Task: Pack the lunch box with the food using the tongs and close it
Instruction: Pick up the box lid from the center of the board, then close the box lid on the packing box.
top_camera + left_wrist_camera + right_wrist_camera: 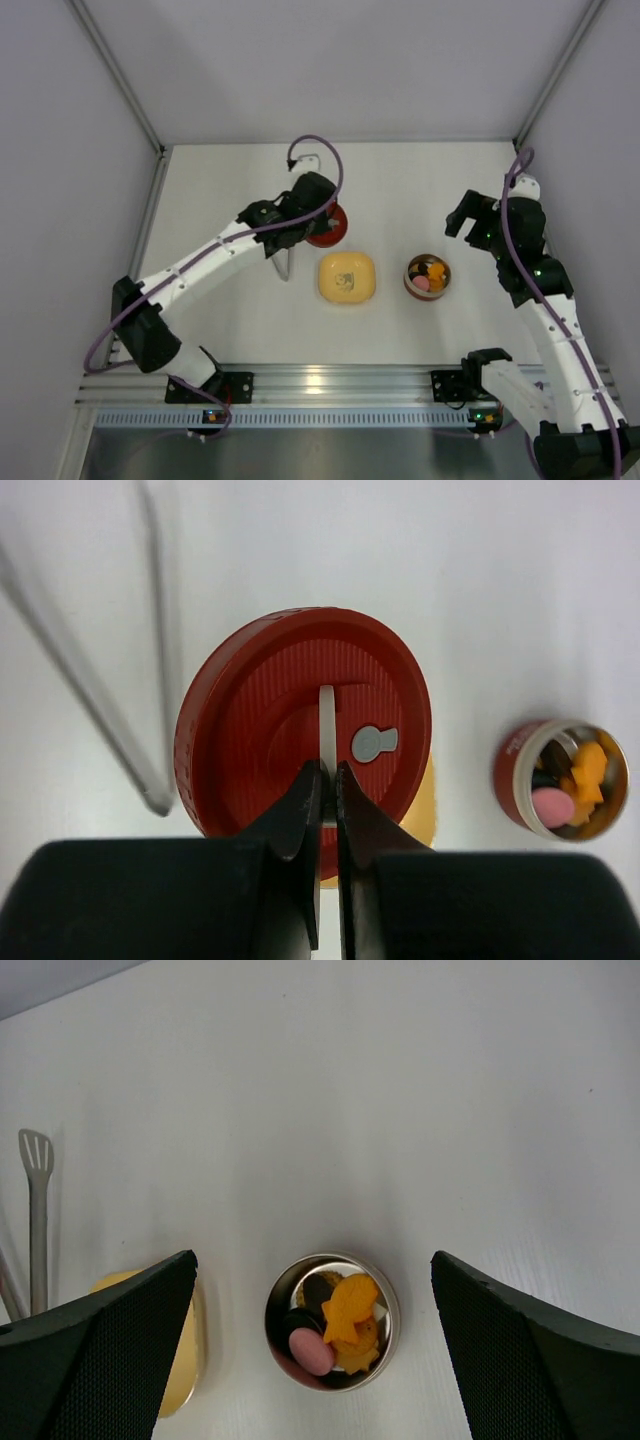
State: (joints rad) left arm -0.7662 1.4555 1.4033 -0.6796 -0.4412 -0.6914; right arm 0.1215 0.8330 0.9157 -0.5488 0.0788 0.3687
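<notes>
My left gripper (pixel 328 770) is shut on the thin white tab at the middle of the round red lid (pixel 300 720), whose ribbed top faces the wrist camera. From above, the lid (pixel 331 226) shows under the left gripper (pixel 318 214), just behind the yellow dish. The lunch box (pixel 428 277) stands open at the right with the food (pixel 345 1322) inside: orange, pink and dark pieces. The lunch box (pixel 561 778) lies well to the right of the lid. The tongs (pixel 283 262) lie on the table left of the dish. My right gripper (pixel 312 1257) hangs open above the lunch box (pixel 331 1334).
A yellow rounded-square dish (pixel 347 277) sits between the tongs and the lunch box, partly behind the lid in the left wrist view. White walls close in the table at left, back and right. An aluminium rail (pixel 330 385) runs along the near edge.
</notes>
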